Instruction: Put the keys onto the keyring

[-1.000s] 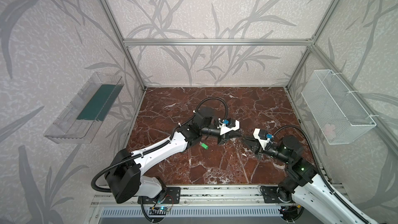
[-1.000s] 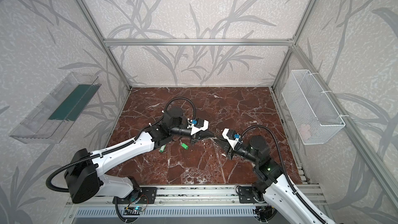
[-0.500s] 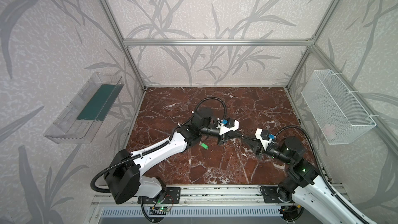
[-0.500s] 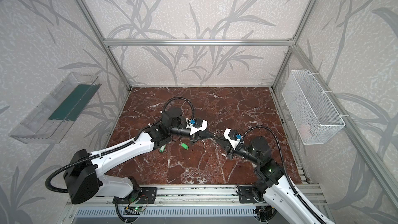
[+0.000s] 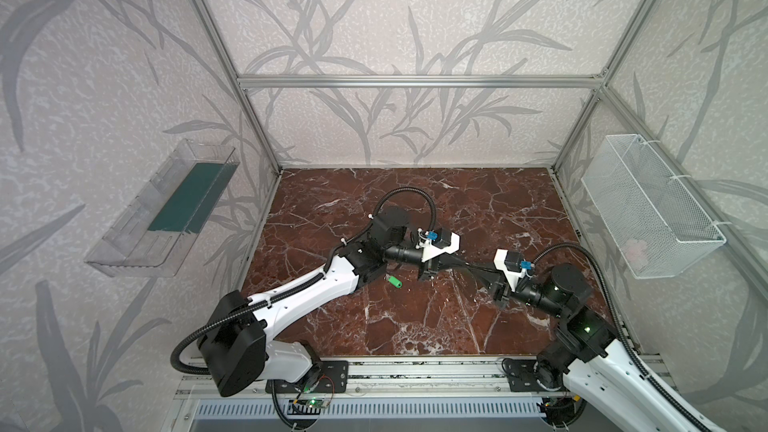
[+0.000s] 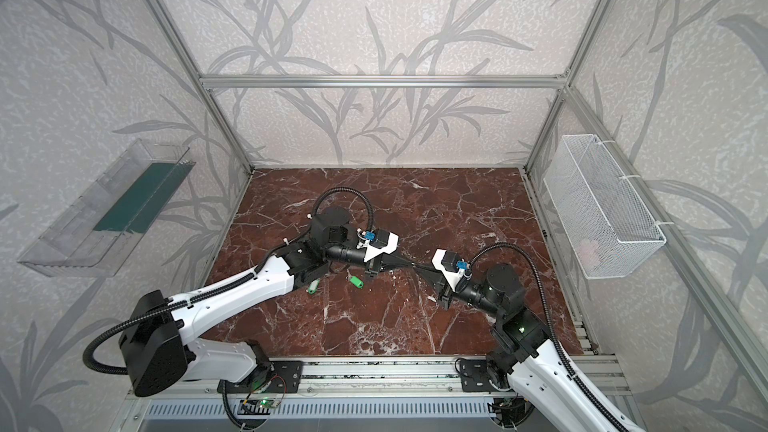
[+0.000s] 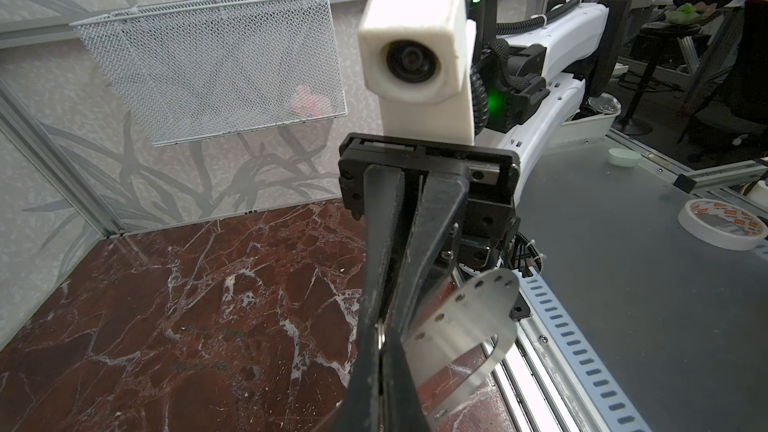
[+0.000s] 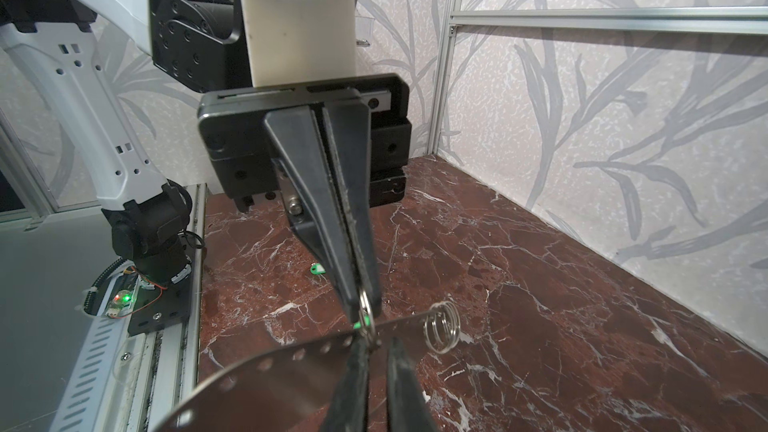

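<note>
Above the counter (image 5: 415, 326), the left gripper (image 8: 365, 309) pinches a small metal ring (image 8: 366, 317) with fingers closed. The right gripper (image 7: 384, 338), fingers narrow, holds the keyring (image 7: 461, 326) plate. Two keys lie on the counter.

Left gripper (image 5: 465, 263) fingers pinched tight; right gripper (image 5: 478, 270) tip-to-tip, narrowly parted

Red-brown marble tabletop (image 6: 374, 326); two green keys (image 6: 355, 282) (image 6: 313, 286) lying flat near left arm.
</note>
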### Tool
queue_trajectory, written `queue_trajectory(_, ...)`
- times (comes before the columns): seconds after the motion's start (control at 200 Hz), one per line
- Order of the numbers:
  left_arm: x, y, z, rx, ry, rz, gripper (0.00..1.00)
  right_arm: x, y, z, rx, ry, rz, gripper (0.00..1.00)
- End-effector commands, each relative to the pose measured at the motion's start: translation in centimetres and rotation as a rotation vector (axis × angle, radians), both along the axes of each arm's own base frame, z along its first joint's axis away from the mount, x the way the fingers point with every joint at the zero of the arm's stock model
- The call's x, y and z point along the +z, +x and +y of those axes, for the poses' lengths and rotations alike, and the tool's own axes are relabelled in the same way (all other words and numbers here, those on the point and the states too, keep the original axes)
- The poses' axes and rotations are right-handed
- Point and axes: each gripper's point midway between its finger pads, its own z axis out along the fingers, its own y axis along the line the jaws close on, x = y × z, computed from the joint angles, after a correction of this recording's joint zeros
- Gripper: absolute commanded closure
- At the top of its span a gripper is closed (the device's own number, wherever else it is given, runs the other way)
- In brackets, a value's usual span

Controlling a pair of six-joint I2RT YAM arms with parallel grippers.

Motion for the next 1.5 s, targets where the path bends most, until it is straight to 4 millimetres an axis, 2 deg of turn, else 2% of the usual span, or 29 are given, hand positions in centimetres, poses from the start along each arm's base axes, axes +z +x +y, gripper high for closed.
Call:
queue_trajectory(0.0, 0.9, -0.8, 0.6, -0.03, -0.023, -0.018, 1.0, 1.0, -0.4, 0.3, 0.028, 0.03, -0.023, 0.88)
queue_trajectory(0.175, 0.8, -0.8, 0.6, -0.033, -0.022, -0.017, 1.0, 1.1, -0.5, 0.4, 0.037, 0.03, -0.024, 0.88)
queue_trajectory(0.395, 0.9, -0.8, 0.6, -0.035, -0.021, -0.018, 1.0, 1.0, -0.5, 0.5, 0.042, 0.028, -0.024, 0.96)
queue_trajectory(0.695, 0.4, -0.6, 0.4, -0.031, -0.011, -0.008, 1.0, 1.0, -0.4, 0.4, 0.031, 0.029, -0.031, 1.0)
queue_trajectory(0.765, 0.3, -0.2, 0.5, -0.002, -0.007, -0.017, 0.79, 0.8, -0.3, 0.3, 0.024, 0.021, -0.027, 1.0)
queue_trajectory(0.825, 0.3, 0.5, 0.9, 0.041, -0.007, -0.035, 0.67, 0.4, -0.1, 0.1, 0.006, 0.009, -0.019, 1.0)
queue_trajectory(0.9, 0.5, 1.6, 1.8, 0.101, -0.005, -0.043, 0.61, 0.0, 0.1, -0.1, -0.017, -0.01, -0.01, 1.0)
queue_trajectory(1.11, -0.4, 3.7, 5.0, 0.253, 0.058, -0.046, 0.6, -1.3, 1.0, -0.6, -0.07, -0.061, 0.017, 1.0)
queue_trajectory(1.309, -4.6, 7.0, 9.0, 0.593, 0.214, 0.065, 0.6, -2.4, 1.9, -1.1, -0.126, -0.109, 0.041, 1.0)
queue_trajectory(1.494, -8.9, 9.7, 15.0, 1.006, 0.371, 0.209, 0.6, -3.4, 2.3, -1.3, -0.139, -0.156, 0.037, 1.0)
